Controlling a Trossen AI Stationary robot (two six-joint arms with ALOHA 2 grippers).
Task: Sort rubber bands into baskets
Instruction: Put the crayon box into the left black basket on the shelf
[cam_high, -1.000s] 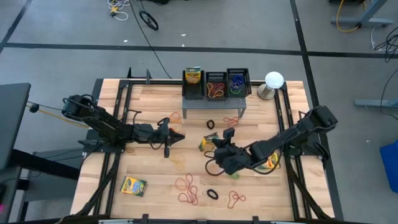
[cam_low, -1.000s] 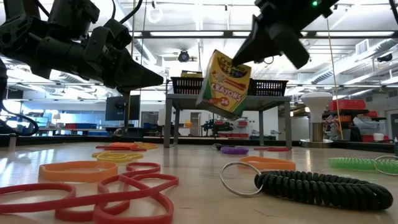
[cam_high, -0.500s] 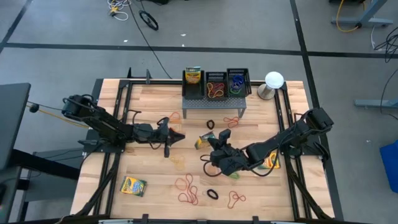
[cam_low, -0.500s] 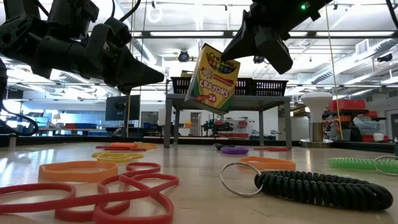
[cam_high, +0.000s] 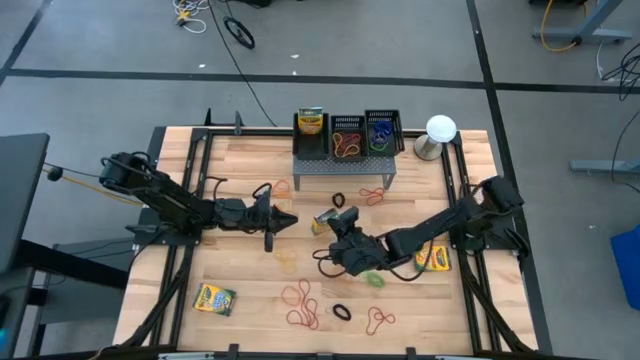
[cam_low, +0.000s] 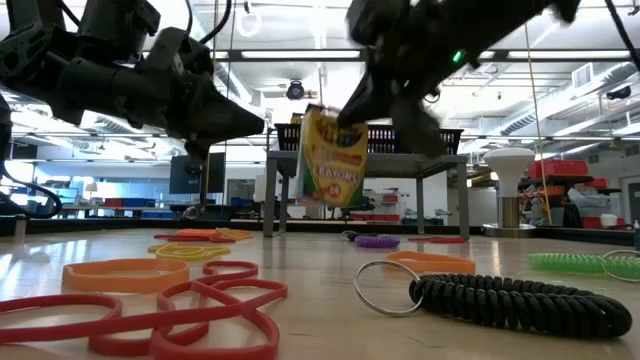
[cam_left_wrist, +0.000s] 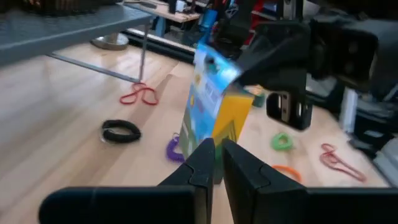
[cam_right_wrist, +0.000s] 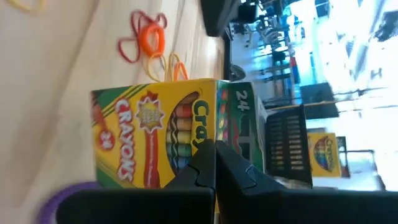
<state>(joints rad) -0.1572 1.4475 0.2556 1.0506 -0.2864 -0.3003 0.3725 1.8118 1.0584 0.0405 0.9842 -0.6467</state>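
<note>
Yellow crayon box hangs clamped in your right gripper above mid-table. Your left gripper hovers just beside it, fingers pressed together, empty. Rubber bands lie scattered on the wood; the baskets sit on the grey stand.

Yellow-green crayon box is showing red lettering and a rainbow row of crayons. Red and orange rubber bands are glowing up front, a black coiled band lying beside them. Black mesh baskets are sitting on a grey perforated stand, over pale wood table.
</note>
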